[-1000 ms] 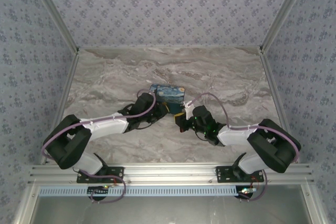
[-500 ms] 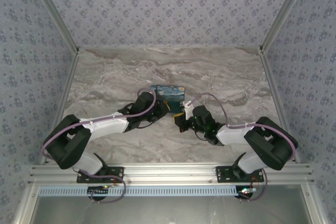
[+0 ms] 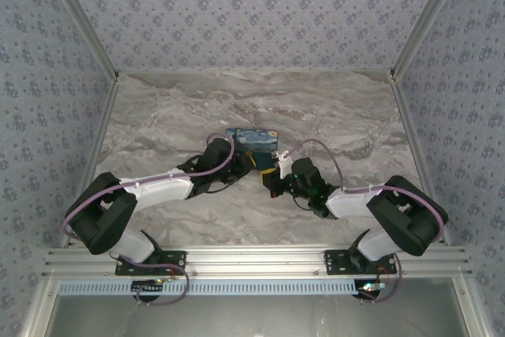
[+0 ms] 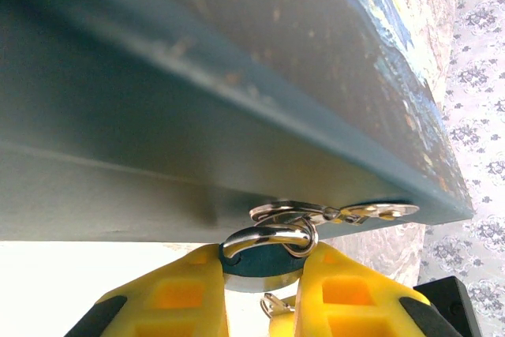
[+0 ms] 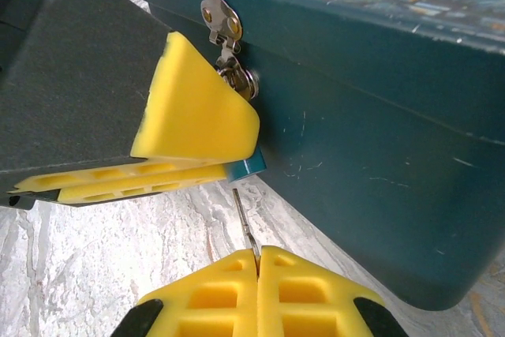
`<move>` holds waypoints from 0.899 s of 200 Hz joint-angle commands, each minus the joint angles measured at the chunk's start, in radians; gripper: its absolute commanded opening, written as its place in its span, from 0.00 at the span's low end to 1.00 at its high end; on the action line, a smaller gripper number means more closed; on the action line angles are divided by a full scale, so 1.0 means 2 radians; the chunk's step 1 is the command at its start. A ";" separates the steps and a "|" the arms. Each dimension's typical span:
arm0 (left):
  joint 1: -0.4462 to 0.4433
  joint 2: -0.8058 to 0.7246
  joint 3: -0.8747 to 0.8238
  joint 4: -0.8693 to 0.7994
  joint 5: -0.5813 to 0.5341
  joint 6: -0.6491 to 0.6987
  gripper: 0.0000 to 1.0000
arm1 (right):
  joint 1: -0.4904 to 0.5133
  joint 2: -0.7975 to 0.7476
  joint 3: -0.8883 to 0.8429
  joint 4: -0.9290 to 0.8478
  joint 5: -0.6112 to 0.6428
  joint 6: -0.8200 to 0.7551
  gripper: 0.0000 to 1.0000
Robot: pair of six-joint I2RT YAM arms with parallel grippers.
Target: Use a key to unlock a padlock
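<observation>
Currently tiny blue-teal padlock with thin silvery shackle (image 4: 254, 272) hangs from silvery metal hasp (image 4: 335, 212) on wall of dark teal rectangular box with starry-night lid (image 5: 379, 108), mid grey marble table (image 3: 173, 108). On padlock body, yellow fingers (image 4: 181, 293) of left jaws narrow, clamping both sides. Close by, slim silvery metal key (image 5: 245, 219) pinched in closed right jaws, tip just under padlock; contact cannot be told. From right wrist view, left finger hides most of padlock
</observation>
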 commanded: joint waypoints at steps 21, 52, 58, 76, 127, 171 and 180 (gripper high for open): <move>-0.003 -0.004 0.017 0.032 0.008 -0.010 0.16 | -0.004 0.004 0.004 0.011 -0.002 0.002 0.00; -0.003 -0.005 0.016 0.032 0.009 -0.010 0.16 | -0.005 0.004 0.003 0.016 -0.003 0.003 0.00; -0.003 -0.005 0.017 0.032 0.009 -0.010 0.16 | -0.005 0.004 0.003 0.016 -0.003 0.003 0.00; -0.003 -0.005 0.016 0.031 0.008 -0.011 0.16 | -0.006 0.004 0.002 0.019 -0.003 0.004 0.00; -0.003 -0.005 0.014 0.030 0.007 -0.012 0.16 | -0.009 0.003 -0.001 0.031 -0.003 0.009 0.00; -0.003 -0.006 0.015 0.031 0.010 -0.015 0.17 | -0.010 0.003 0.001 0.031 0.003 0.007 0.00; -0.003 -0.007 0.013 0.034 0.011 -0.019 0.17 | -0.009 0.002 0.001 0.030 0.004 0.006 0.00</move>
